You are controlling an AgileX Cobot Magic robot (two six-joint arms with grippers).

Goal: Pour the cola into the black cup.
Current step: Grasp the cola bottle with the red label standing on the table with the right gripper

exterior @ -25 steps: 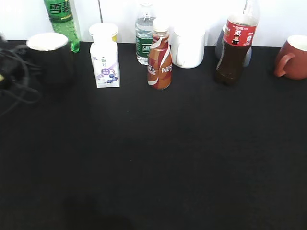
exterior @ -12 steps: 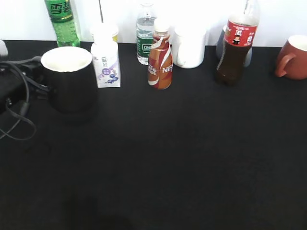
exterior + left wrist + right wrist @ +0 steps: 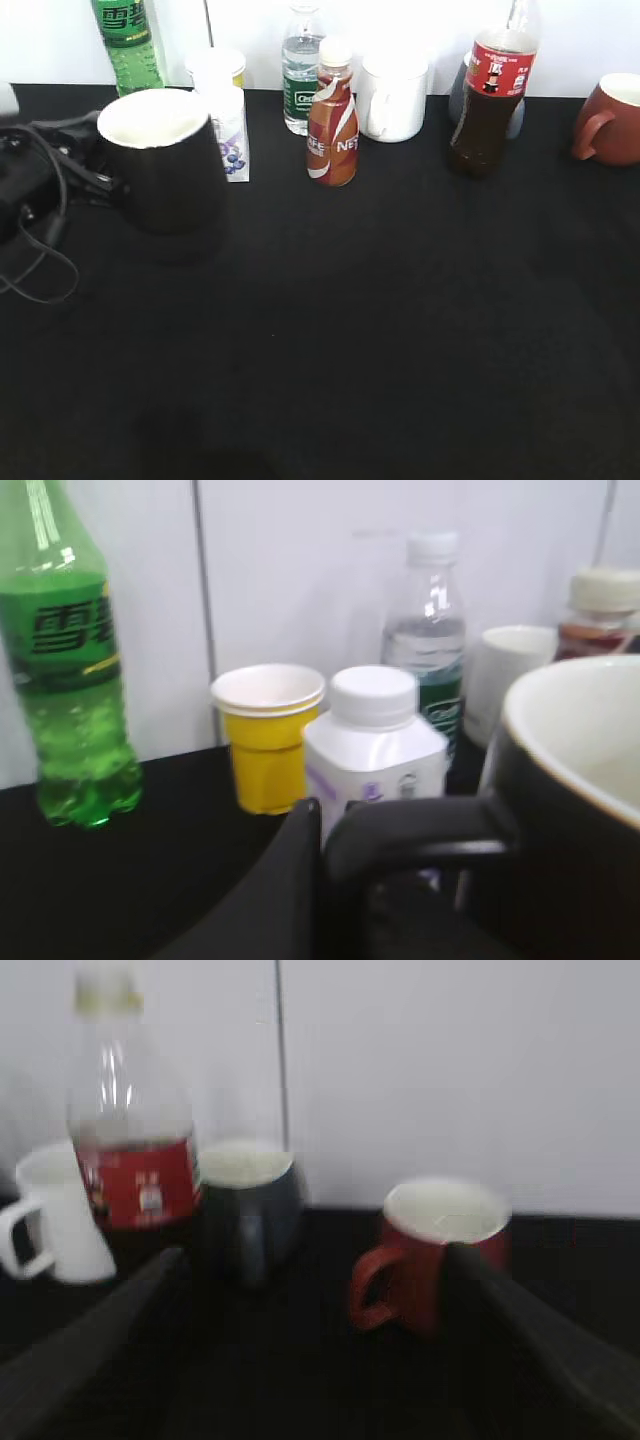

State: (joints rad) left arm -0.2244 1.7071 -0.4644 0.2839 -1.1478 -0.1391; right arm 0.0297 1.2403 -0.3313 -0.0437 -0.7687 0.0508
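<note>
Black cup (image 3: 160, 160): held by its loop handle (image 3: 420, 835) in my left claw (image 3: 330, 880), which is clenched on that handle. Against the frame half a second ago it has shifted a little toward the middle of the table (image 3: 350, 330) and now covers more of the white bottle with the purple label (image 3: 232, 135); a second ago it sat further back at the left edge, near the green bottle (image 3: 126, 45).

Cola (image 3: 489, 100): upright near the back edge, right of centre, unmoved across all three frames. Well apart from the black cup.

My right claw (image 3: 320, 1360): spread wide, grasping nothing, one finger (image 3: 85, 1345) low on either side of its wrist view, pointed at the back right of the table. It does not appear in the exterior view.

Other items along the back edge, left to right: green bottle; yellow paper cup (image 3: 267, 735); white bottle with the purple label; clear water bottle (image 3: 302, 72); orange-brown coffee bottle (image 3: 332, 115), standing slightly forward of the row; white mug (image 3: 393, 97); a dark grey cup (image 3: 247, 1215) just behind the cola; reddish-brown mug (image 3: 610, 122) at the right edge.

Between the black cup and the cola stands the coffee bottle. The front of the table lies bare.
</note>
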